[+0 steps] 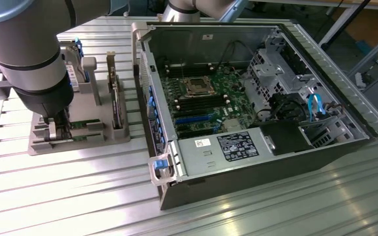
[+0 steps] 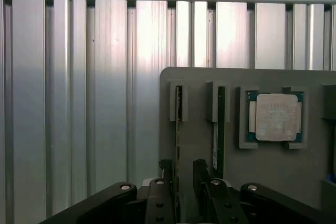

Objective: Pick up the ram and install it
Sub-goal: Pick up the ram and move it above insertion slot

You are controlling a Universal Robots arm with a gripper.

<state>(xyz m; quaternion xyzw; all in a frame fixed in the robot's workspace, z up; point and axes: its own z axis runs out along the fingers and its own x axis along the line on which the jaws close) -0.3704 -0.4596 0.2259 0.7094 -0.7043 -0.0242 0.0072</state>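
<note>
Gripper (image 2: 183, 182) part open, holding nothing, fingers straddling the ram (image 2: 178, 124), which stands on edge in a slot of the grey holder (image 2: 273, 171). Risk: it looks off-centre between the fingers, so a pinch could cock it in the slot or clip the neighbouring stick (image 2: 217, 129). Ram looks thin, green, seen edge-on.

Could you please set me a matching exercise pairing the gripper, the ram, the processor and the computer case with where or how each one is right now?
1. gripper
2. ram
3. processor
4. computer case

A. lies with its side open
B. sits in a square recess of the grey holder
C. open, one finger on either side of the ram
D. stands on edge in a narrow slot of the holder

Pairs: 1-C, 2-D, 3-B, 4-A
</note>
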